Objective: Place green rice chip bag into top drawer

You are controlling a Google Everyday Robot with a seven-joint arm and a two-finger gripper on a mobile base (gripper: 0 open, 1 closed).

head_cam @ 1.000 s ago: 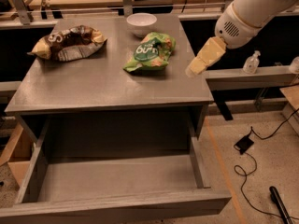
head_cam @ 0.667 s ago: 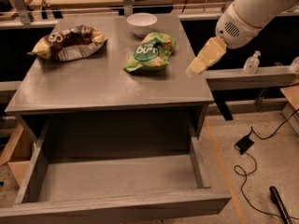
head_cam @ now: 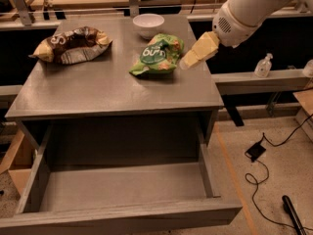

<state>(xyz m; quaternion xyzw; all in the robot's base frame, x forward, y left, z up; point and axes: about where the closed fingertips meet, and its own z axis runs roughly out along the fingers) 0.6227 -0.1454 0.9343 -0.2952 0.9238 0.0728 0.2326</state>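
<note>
— Drawer?
— The top drawer [head_cam: 122, 215] is pulled out with its grey floor showing. The green rice chip bag [head_cam: 157, 57] lies on the table [head_cam: 98, 92].
— Gripper?
— The gripper [head_cam: 190, 61] is just right of the bag, nearer than before. I cannot tell its grip state.

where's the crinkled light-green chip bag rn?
The crinkled light-green chip bag lies on the grey table, right of centre, just in front of the white bowl; the cream-coloured gripper hovers by its right edge.
</note>
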